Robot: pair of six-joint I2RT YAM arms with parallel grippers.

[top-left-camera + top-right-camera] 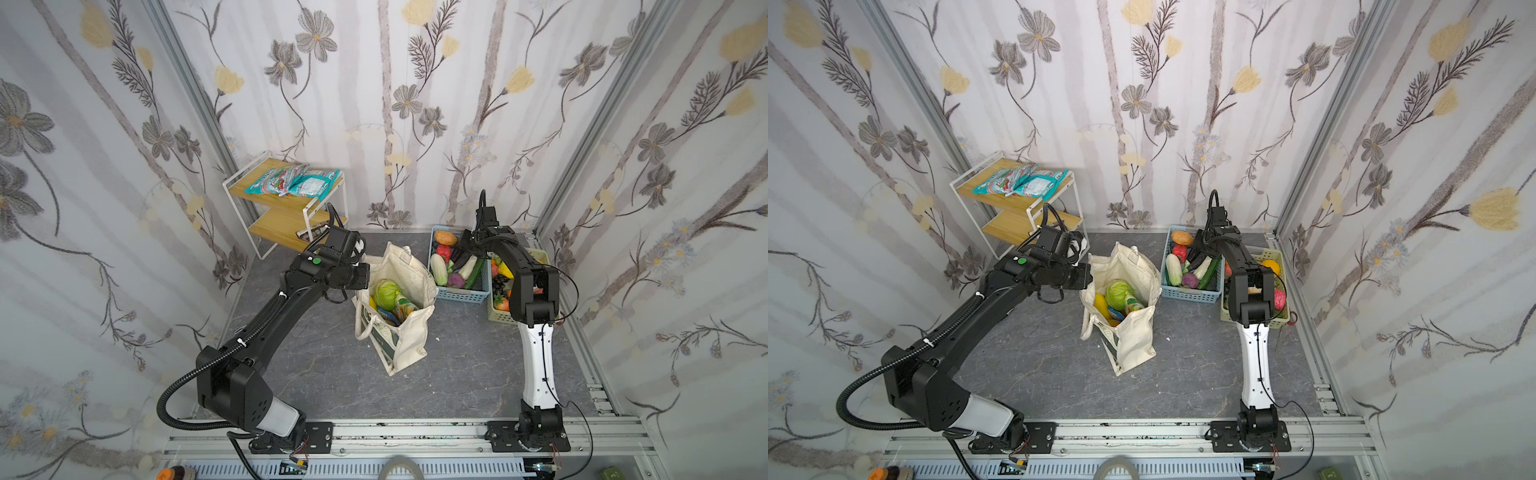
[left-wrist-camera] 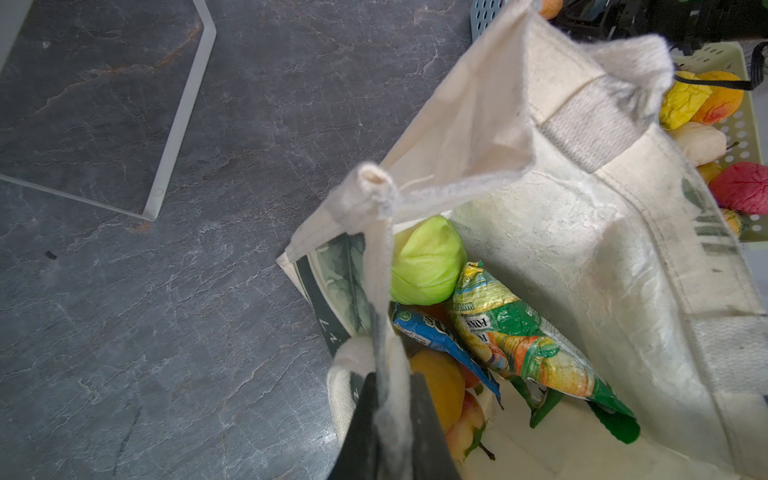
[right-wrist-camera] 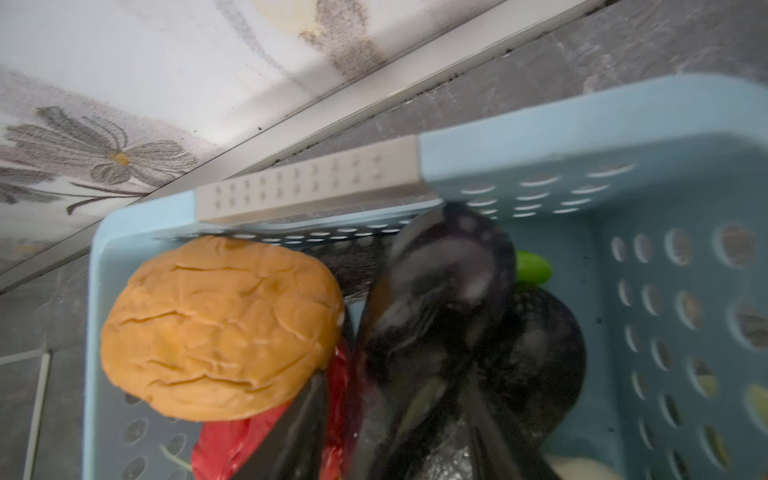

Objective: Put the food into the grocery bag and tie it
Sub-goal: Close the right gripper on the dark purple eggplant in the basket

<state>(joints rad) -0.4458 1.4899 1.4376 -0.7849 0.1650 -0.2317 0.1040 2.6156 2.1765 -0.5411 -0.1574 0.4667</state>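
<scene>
One wrist view, left hand pinching grocery bag rim, hidden from above

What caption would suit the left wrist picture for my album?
Left gripper pinches the rim of the grocery bag, above the cabbage, yellow fruit and snack packets inside.

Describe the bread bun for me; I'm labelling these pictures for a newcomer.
In both top views, find the blue basket right of the cream tote bag, by the back wall. In its far left corner lies the bread bun, beside a red vegetable. It alone is round, flattish and tan-orange with a cracked crust.
</scene>
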